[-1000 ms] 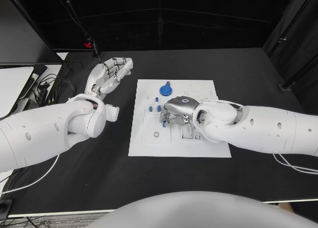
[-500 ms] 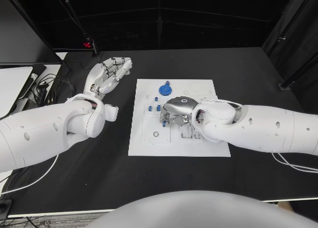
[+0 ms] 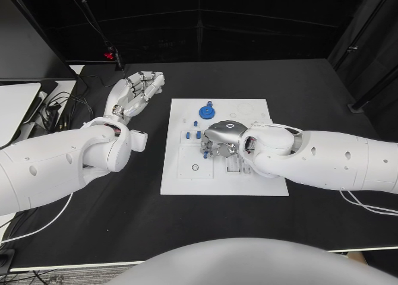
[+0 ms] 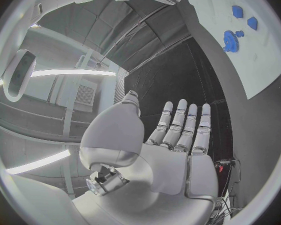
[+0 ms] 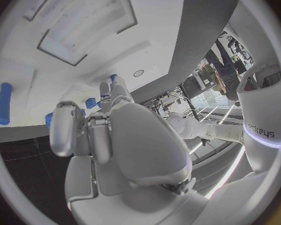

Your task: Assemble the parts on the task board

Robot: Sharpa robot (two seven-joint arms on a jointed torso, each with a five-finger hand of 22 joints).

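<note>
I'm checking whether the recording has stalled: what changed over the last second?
Almost nothing. The right hand stays hunched over the middle of the task board, fingers pointing down at a small blue part; any shift is too slight to name. The left hand still hangs open above the table beside the board, and the blue gear has not moved.

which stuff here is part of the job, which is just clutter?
Job:
task board
blue gear
small blue parts
right hand, over the board
left hand, off the board, holding nothing

Clutter:
black cables
white panel at table's edge
</note>
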